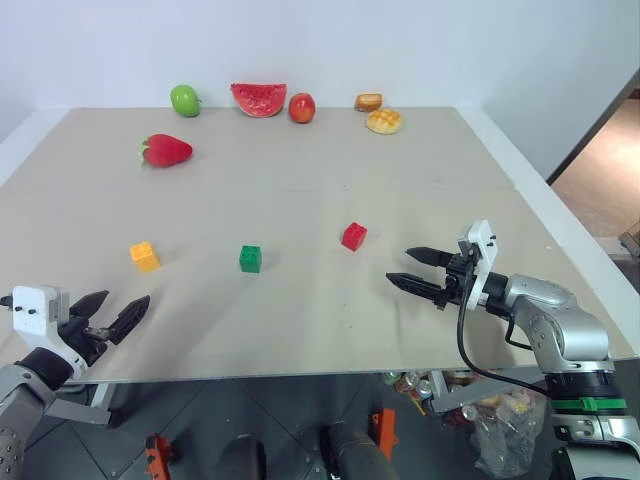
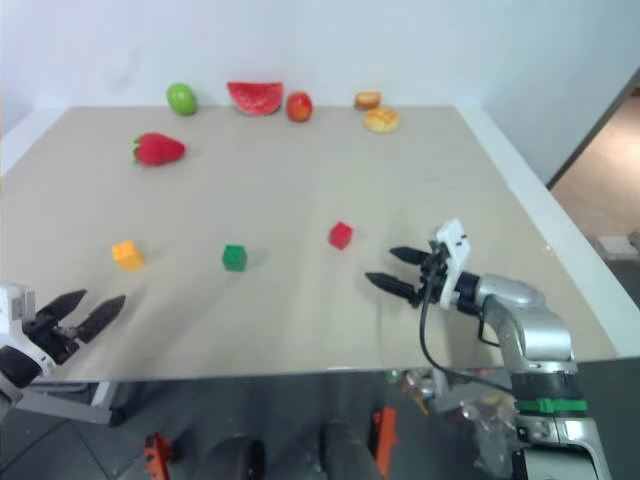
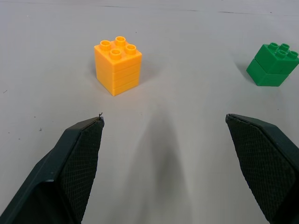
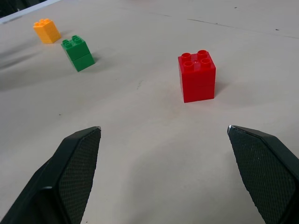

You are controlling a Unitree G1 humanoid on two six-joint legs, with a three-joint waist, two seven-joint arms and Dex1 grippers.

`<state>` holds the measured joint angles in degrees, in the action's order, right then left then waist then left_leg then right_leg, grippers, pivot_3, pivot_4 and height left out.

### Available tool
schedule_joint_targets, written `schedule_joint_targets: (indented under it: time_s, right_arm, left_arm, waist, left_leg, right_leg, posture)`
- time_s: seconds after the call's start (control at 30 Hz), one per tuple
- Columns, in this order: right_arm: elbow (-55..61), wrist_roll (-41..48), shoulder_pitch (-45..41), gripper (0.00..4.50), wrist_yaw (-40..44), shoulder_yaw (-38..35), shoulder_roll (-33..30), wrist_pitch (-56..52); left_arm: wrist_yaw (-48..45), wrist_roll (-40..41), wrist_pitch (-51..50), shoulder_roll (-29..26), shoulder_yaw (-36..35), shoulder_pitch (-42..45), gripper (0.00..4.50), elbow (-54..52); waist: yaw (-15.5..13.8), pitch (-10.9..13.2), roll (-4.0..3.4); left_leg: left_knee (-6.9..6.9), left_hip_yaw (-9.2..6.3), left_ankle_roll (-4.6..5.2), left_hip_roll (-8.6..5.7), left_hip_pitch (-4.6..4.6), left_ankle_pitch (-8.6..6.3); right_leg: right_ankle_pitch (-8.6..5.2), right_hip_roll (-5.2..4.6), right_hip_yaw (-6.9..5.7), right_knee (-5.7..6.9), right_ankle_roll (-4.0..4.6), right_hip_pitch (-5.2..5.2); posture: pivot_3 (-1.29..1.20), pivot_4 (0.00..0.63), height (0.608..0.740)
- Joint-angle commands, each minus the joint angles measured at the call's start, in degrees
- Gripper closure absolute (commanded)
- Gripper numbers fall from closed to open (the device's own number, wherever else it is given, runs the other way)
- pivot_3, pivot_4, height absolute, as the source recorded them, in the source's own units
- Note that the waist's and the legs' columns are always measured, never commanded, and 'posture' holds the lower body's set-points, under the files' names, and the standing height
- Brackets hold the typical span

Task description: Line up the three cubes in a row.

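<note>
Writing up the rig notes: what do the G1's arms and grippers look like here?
Both grippers, left gripper and right gripper, have two black tapered fingers with cross-hatched textured pads. Each wrist carries a white blocky mount. The right forearm is silver-grey metal with a black cable looping below it and a green band lower down. The left forearm is grey too.

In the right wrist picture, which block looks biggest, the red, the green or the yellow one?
1. red cube
2. green cube
3. yellow-orange cube

That is probably because of nearness: red sits closest to the camera, yellow-orange farthest. They may really be alike in size.
</note>
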<state>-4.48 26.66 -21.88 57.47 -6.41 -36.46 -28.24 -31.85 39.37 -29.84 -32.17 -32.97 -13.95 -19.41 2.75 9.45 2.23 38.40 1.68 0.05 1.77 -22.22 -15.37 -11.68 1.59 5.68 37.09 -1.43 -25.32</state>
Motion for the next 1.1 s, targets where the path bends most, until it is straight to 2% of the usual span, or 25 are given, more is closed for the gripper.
schedule_joint_targets:
  time_s: [0.03, 0.3, 0.43, 0.57, 0.63, 0.9, 1.1]
  right_arm:
    - [0.92, -0.18, -1.12, 0.00, -1.20, -0.54, 0.23, 0.99]
    - [-0.63, -2.80, -2.26, 0.00, -6.76, -0.61, 2.93, 3.25]
    - [-3.02, -4.62, -4.07, 0.00, -8.01, 0.53, 4.00, 4.84]
    - [-12.25, -8.40, -10.44, 0.00, -6.39, 4.62, 6.77, 9.33]
    - [-16.72, -9.17, -12.79, 0.00, -5.38, 5.31, 7.86, 11.14]
    - [-32.94, -12.89, -20.67, 0.00, -4.44, 5.91, 10.40, 19.67]
    - [-40.17, -14.10, -24.43, 0.00, -3.76, 5.90, 12.57, 23.90]
  left_arm:
    - [-0.49, 0.59, 0.06, -0.77, 1.14, 1.96, 0.18, -1.61]
    - [-2.34, -0.07, -0.64, -2.53, 6.04, 4.83, 0.18, -3.73]
    - [-3.78, 2.29, -2.48, -3.36, 9.20, 7.92, 0.18, -6.56]
    - [-12.23, -1.40, -2.42, -7.49, 23.77, 15.83, 0.18, -9.44]
    - [-13.73, -3.31, -2.15, -8.39, 27.55, 18.89, 0.18, -8.11]
    - [-18.48, -7.80, 1.53, -6.16, 34.59, 26.63, 0.18, -2.18]
    - [-20.16, -9.48, 3.58, -4.17, 36.25, 29.22, 0.18, 0.61]
  waist:
    - [0.00, 0.00, 0.00]
    - [0.00, 0.00, 0.00]
    - [-0.02, 0.00, 0.00]
    - [0.05, 0.00, 0.00]
    - [0.09, 0.00, 0.00]
    - [0.14, 0.01, -0.01]
    - [0.13, 0.01, -0.01]
  left_leg:
    - [0.00, 0.00, 0.00, 0.00, 0.00, 0.00]
    - [0.03, 0.06, -0.02, -0.01, -0.01, 0.01]
    - [0.02, 0.01, -0.04, -0.01, -0.03, 0.00]
    - [0.07, 0.06, -0.07, -0.11, 0.02, 0.06]
    - [0.07, 0.12, -0.08, -0.15, 0.05, 0.11]
    - [-0.01, 0.06, -0.06, -0.10, -0.04, 0.08]
    - [0.00, 0.03, -0.06, -0.12, -0.06, 0.08]
  right_leg:
    - [0.00, 0.00, 0.00, 0.00, 0.00, 0.00]
    - [0.10, -0.01, 0.08, 0.00, -0.08, -0.01]
    - [0.10, 0.04, 0.04, 0.01, -0.07, -0.01]
    - [0.19, 0.09, 0.08, 0.01, 0.00, 0.01]
    - [0.24, 0.11, 0.16, 0.01, -0.01, 0.04]
    - [0.34, 0.15, 0.15, 0.01, 0.09, -0.04]
    - [0.39, 0.12, 0.12, 0.01, 0.18, -0.02]
  posture:
    - [0.00, 0.150, 0.740]
    - [0.00, 0.150, 0.740]
    - [0.00, 0.150, 0.740]
    - [0.00, 0.150, 0.740]
    - [0.00, 0.150, 0.740]
    - [0.00, 0.150, 0.740]
    - [0.00, 0.150, 0.740]
